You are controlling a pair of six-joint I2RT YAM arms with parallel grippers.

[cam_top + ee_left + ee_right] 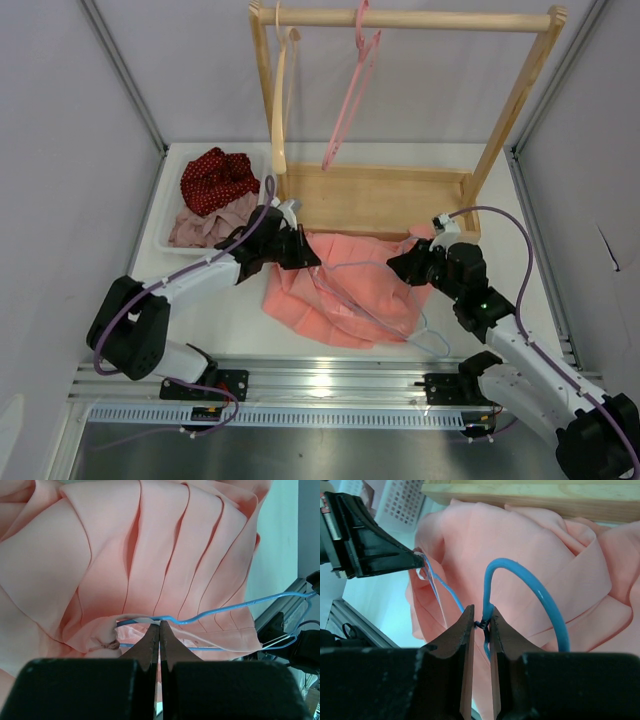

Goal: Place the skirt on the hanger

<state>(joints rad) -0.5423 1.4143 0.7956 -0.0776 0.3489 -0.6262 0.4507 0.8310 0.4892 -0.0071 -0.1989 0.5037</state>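
Note:
The salmon-pink pleated skirt (pixel 345 295) lies spread on the table between the arms. The thin pale blue hanger (pixel 380 318) rests across it. My left gripper (pixel 308 258) is at the skirt's upper left edge. In the left wrist view its jaws are shut (pixel 160 624) on a thin white ribbon of the skirt (pixel 150 545), right where the hanger wire (pixel 225 609) passes. My right gripper (pixel 402 265) is shut (pixel 482 622) on the hanger's twisted neck, just below the curved hook (pixel 540 595), with the skirt (pixel 530 540) behind it. The left gripper (pixel 419 560) shows there too.
A wooden rack (pixel 400 20) stands behind, carrying a pink hanger (pixel 350 100) and a wooden hanger (pixel 280 100); its wooden base (pixel 380 200) borders the skirt. A white basket (pixel 168 238) at back left holds a red dotted cloth (pixel 215 178) and a mauve cloth (pixel 205 225).

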